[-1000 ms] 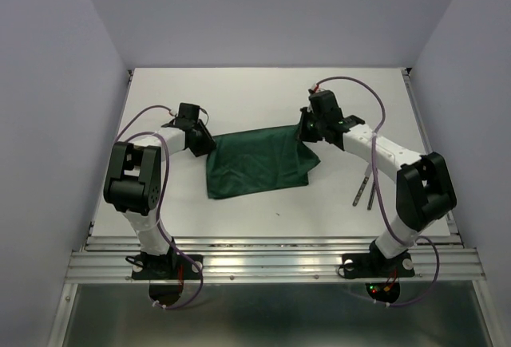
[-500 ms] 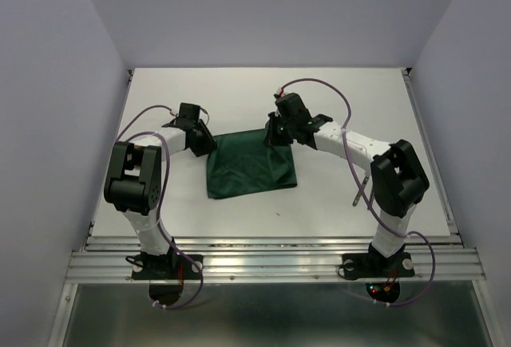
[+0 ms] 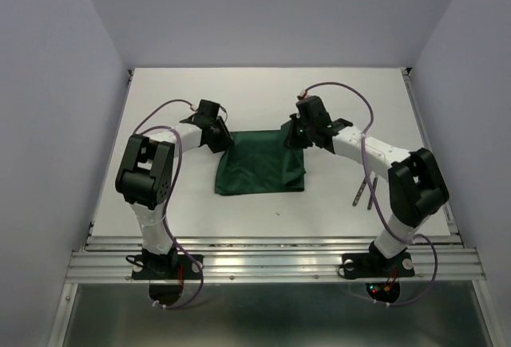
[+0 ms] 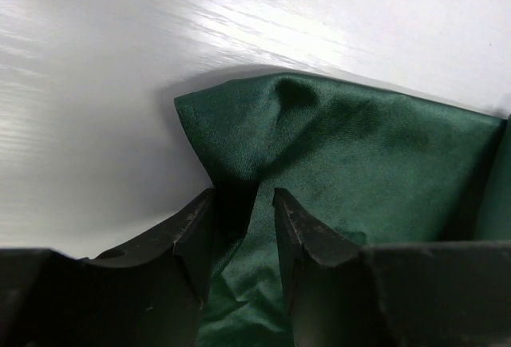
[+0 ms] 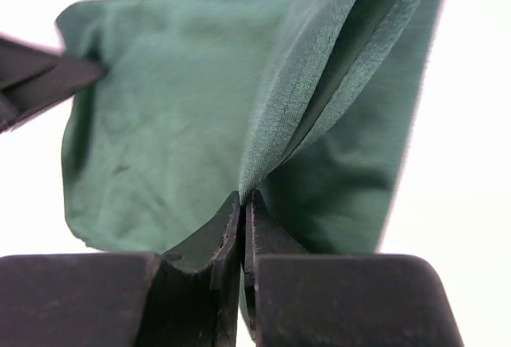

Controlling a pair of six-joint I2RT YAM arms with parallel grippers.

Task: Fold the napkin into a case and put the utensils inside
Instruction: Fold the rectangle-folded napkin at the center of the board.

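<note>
The dark green napkin [image 3: 259, 163] lies on the white table, its right part doubled over. My right gripper [image 3: 292, 138] is at its far right corner, shut on a raised fold of the cloth [image 5: 319, 68] that stands up from the pinched tips [image 5: 243, 197]. My left gripper [image 3: 226, 141] is at the far left corner. Its fingers stand apart [image 4: 243, 195], straddling the cloth's edge, with green cloth [image 4: 359, 147] showing in the gap and beyond. The utensils [image 3: 366, 191] lie side by side to the right, partly behind the right arm.
The table's raised rails run along the left [image 3: 112, 155] and right [image 3: 431, 155] sides, and a metal rail [image 3: 271, 243] runs across the near edge. The left gripper's fingers [image 5: 48, 76] show at the left of the right wrist view.
My right gripper carried the napkin's right edge left over the cloth, then drew back a little right. The napkin is narrower and sits further right. My left gripper moved right with its corner.
</note>
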